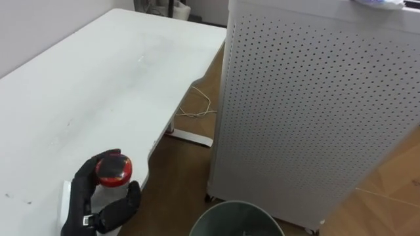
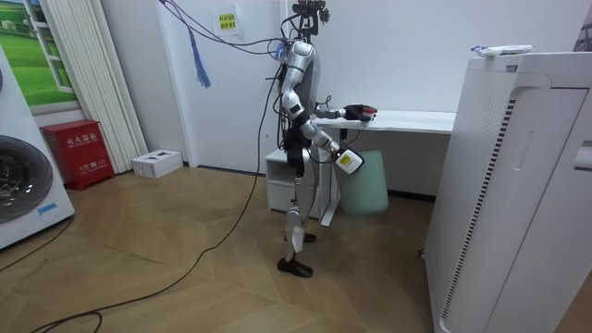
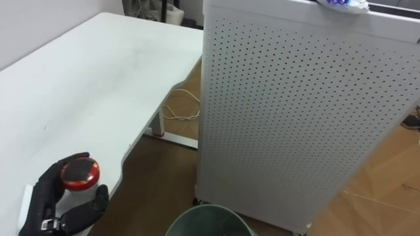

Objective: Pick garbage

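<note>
Left hand (image 1: 84, 193) curled tight round red round thing (image 1: 113, 169), over white table (image 1: 98, 85) edge. Bin (image 1: 230, 219) below. Right hand (image 2: 349, 161) by hip, grip cannot tell.

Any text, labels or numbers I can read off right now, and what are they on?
Nothing reads clearly enough to quote.
On the red box, room view: white characters, too small to read.
On the yellow sign high up in the room view: blurred print, unreadable.
On the washing machine: a small blue label, unreadable.
On the red object held in the left hand: no print visible.
On the perforated white cabinet: no text.
</note>
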Available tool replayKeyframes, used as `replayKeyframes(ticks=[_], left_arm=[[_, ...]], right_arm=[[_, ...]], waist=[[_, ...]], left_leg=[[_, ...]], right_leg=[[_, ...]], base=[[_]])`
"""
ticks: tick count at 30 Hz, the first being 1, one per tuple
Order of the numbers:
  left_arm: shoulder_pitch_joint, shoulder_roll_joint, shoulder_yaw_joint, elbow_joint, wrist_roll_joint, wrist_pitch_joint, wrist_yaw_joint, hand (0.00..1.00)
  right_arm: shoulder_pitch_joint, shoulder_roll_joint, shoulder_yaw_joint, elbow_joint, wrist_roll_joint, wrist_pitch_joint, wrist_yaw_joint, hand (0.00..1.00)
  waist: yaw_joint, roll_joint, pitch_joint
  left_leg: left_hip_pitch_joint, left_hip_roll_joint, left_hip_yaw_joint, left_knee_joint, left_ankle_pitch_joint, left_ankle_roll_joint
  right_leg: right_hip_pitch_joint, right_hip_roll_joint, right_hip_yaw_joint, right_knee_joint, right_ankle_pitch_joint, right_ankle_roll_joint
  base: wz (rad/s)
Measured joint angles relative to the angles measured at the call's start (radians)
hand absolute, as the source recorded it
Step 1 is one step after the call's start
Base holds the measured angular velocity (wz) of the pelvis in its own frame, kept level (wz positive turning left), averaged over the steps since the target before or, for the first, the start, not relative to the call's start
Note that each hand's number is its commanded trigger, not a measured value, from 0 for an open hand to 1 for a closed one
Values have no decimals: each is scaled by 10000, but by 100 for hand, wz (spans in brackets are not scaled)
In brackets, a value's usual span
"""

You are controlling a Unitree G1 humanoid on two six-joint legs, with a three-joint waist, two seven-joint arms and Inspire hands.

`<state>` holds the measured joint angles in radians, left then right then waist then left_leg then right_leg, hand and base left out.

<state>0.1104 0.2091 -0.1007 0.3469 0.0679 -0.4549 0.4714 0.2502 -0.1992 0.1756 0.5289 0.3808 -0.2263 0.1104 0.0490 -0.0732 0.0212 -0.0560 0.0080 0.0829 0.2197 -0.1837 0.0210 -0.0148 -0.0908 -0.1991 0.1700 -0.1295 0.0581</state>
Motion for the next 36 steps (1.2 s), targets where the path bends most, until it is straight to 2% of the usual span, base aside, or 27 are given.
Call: replayKeyframes(ticks=[6, 20, 28, 32, 34, 36], left_arm=[[-85, -53, -14, 93, -206, 156, 206, 100], [-349, -230, -49, 255, -208, 315, 169, 100], [-535, -225, -988, 181, -203, 633, -437, 100], [-601, -191, -1979, 181, -332, 694, -916, 100], [-699, -199, -2352, 191, -324, 694, -1100, 100], [-991, -200, -2753, 430, -329, 687, -1310, 100]], right_arm=[[36, 1, 21, 1, -9, 3, 6, 100], [50, 0, 10, -35, -130, 106, 133, 100], [-83, 3, 96, -664, -362, 225, 148, 100], [-397, 23, 602, -708, -350, 224, 132, 100], [-588, 61, 806, -704, -352, 224, 161, 100], [-839, 80, 913, -689, -340, 224, 236, 100]], waist=[[-193, 5, 3], [-279, 36, -18], [-458, 57, -34], [-695, 67, -34], [-804, 131, -41], [-948, 279, -15]], left_leg=[[99, 24, 148, -56, -1, -2], [152, 131, 487, -138, -19, -33], [140, 152, 611, -138, -19, -33], [97, 159, 767, -142, -20, -33], [45, 167, 816, -136, -20, -32], [-91, 161, 872, -91, -17, -28]], right_leg=[[13, 9, 65, 5, 1, -1], [-174, 73, 160, 37, 58, -91], [-334, 90, 318, 191, 58, -91], [-431, 93, 367, 213, 71, -110], [-560, 102, 483, 281, 81, -124], [-811, 99, 627, 401, 89, -134]], base=[[-5], [-8], [-5], [-9], [-13], [-19]])
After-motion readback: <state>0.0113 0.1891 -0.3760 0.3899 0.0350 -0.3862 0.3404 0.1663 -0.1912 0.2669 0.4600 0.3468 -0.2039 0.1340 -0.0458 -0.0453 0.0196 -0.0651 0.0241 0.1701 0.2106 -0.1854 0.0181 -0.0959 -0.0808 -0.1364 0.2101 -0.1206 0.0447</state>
